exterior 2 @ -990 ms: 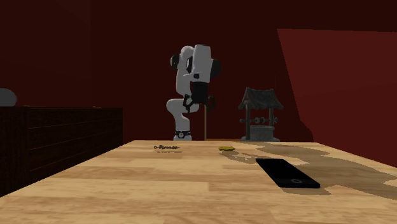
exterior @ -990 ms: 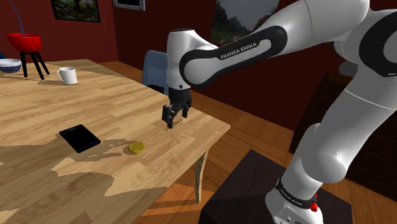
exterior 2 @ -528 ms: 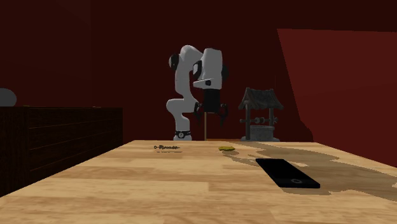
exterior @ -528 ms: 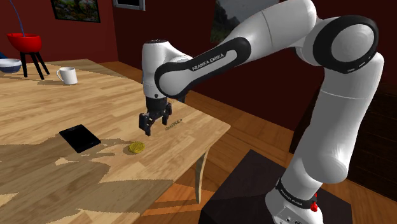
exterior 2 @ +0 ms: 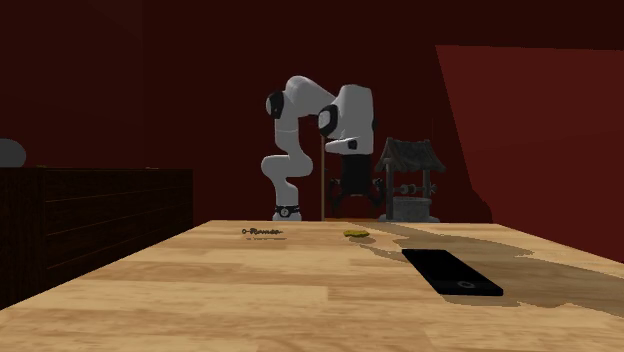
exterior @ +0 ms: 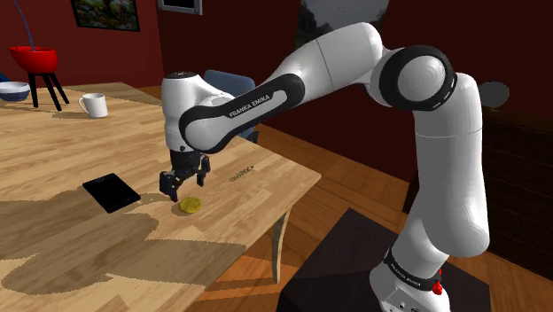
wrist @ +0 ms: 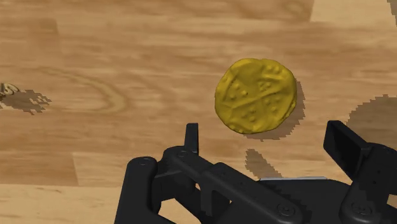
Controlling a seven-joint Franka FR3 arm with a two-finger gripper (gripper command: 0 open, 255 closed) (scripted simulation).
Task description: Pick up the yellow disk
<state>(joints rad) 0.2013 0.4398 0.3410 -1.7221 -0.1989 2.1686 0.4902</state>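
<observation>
Yellow disk (wrist: 256, 95) on wooden table (wrist: 127, 51), untouched; black fingers (wrist: 348, 147) apart above it, partly cut off.

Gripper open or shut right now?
Open: the gripper has its two black fingers standing apart, and the yellow disk lies flat on the wooden table beyond them, untouched.

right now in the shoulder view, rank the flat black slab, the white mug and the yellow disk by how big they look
1. flat black slab
2. white mug, though it stands farther from the camera, which shrinks it
3. yellow disk
</observation>
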